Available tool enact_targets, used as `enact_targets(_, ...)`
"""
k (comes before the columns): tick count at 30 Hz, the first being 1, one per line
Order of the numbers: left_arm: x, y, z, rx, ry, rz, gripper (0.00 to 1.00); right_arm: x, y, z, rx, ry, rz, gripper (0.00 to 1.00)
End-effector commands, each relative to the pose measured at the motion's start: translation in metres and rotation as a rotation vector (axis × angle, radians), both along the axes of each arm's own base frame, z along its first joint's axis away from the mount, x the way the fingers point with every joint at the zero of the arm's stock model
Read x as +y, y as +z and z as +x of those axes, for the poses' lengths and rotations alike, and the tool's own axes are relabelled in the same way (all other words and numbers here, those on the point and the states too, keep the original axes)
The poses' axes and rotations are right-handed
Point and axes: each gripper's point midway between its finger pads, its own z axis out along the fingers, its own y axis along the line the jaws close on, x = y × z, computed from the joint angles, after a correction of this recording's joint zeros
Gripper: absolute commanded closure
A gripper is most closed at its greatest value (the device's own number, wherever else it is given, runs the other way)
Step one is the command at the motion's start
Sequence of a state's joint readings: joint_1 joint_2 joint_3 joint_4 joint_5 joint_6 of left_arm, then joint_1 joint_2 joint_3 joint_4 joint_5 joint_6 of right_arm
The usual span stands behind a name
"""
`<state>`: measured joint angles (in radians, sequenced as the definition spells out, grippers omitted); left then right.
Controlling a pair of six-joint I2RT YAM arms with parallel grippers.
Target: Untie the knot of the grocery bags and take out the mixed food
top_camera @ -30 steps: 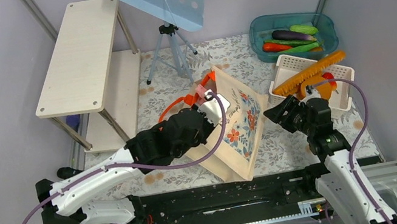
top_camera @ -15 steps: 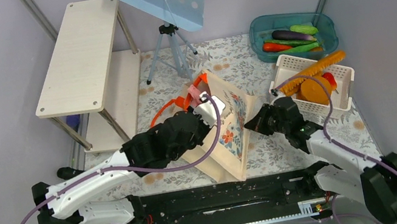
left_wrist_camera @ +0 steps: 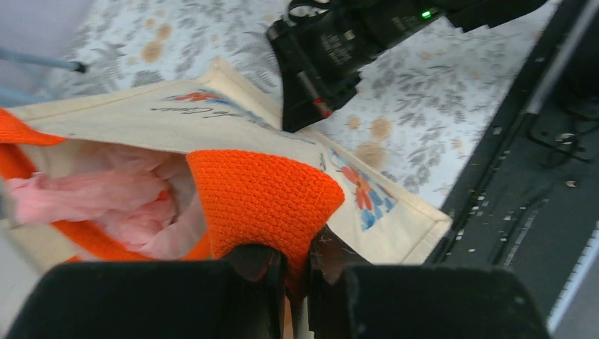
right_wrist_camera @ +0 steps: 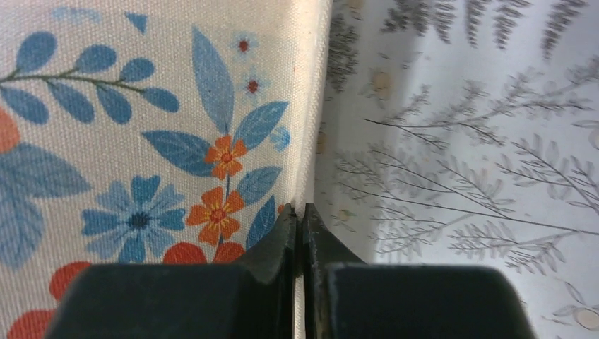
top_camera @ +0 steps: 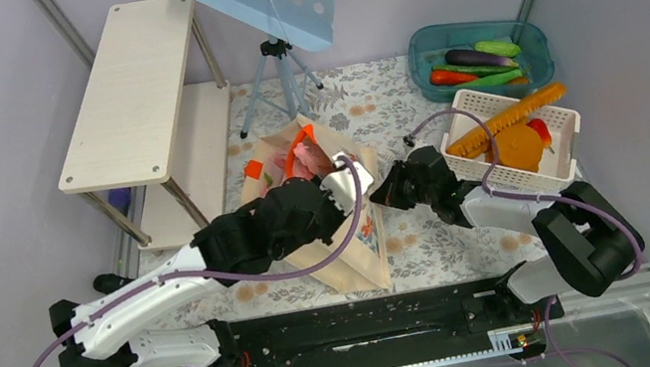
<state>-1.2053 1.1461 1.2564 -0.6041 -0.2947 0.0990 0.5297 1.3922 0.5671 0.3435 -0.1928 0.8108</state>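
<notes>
The pink grocery bag lies crumpled inside the beige floral tote, showing at its open mouth; it is also in the left wrist view. The mixed food is in the white basket and the teal bin. My left gripper is shut on the tote's orange handle, and in the top view it sits over the tote's middle. My right gripper is shut, its tips against the tote's side seam. In the top view it is at the tote's right side.
A white basket with orange toy foods stands right of the tote. A teal bin of toy vegetables sits at the back right. A wooden shelf stands at left, a tripod with a blue board behind the tote, and a black rail along the near edge.
My right arm swung left from beside the basket to the tote's right side. The tote shifted left and its mouth now faces up, showing more pink bag. My left gripper kept its hold.
</notes>
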Motion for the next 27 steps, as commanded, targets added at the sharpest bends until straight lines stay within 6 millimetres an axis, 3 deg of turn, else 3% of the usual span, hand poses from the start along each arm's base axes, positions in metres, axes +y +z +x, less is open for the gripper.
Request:
enact_targets(1, -0.056, 0.026, -0.028, 0.085, -0.183, -0.228, 1.00, -0.033, -0.037, -0.002, 0.014, -0.102, -0.146, 1.00)
enact_targets(3, -0.065, 0.015, -0.031, 0.117, -0.194, -0.210, 1.00, -0.041, -0.037, -0.006, 0.010, -0.112, -0.171, 0.91)
enact_targets(5, -0.071, 0.011, -0.034, 0.154, -0.190, -0.225, 1.00, -0.048, -0.033, -0.011, 0.001, -0.107, -0.202, 0.74)
enact_targets(7, -0.077, 0.007, -0.037, 0.194, -0.191, -0.241, 1.00, -0.061, -0.028, -0.014, -0.016, -0.130, -0.258, 0.48)
enact_targets(10, -0.086, -0.001, -0.041, 0.229, -0.179, -0.276, 1.00, -0.085, -0.020, -0.021, -0.032, -0.171, -0.353, 0.24)
enact_targets(14, -0.101, -0.011, -0.049, 0.281, -0.199, -0.303, 1.00, -0.117, 0.000, -0.034, -0.057, -0.217, -0.456, 0.06)
enact_targets(17, -0.109, -0.021, -0.054, 0.299, -0.211, -0.264, 0.97, -0.141, 0.024, -0.041, -0.097, -0.264, -0.506, 0.01)
enact_targets(19, -0.112, -0.025, -0.060, 0.316, -0.237, -0.230, 0.88, -0.156, 0.044, -0.044, -0.138, -0.314, -0.516, 0.01)
enact_targets(22, -0.114, -0.020, -0.066, 0.327, -0.270, -0.223, 0.64, -0.169, 0.076, -0.050, -0.206, -0.374, -0.475, 0.00)
enact_targets(25, -0.113, -0.005, -0.077, 0.336, -0.330, -0.254, 0.32, -0.159, 0.115, -0.057, -0.308, -0.343, -0.363, 0.01)
enact_targets(27, -0.110, 0.007, -0.084, 0.344, -0.363, -0.275, 0.17, -0.142, 0.148, -0.063, -0.414, -0.265, -0.263, 0.00)
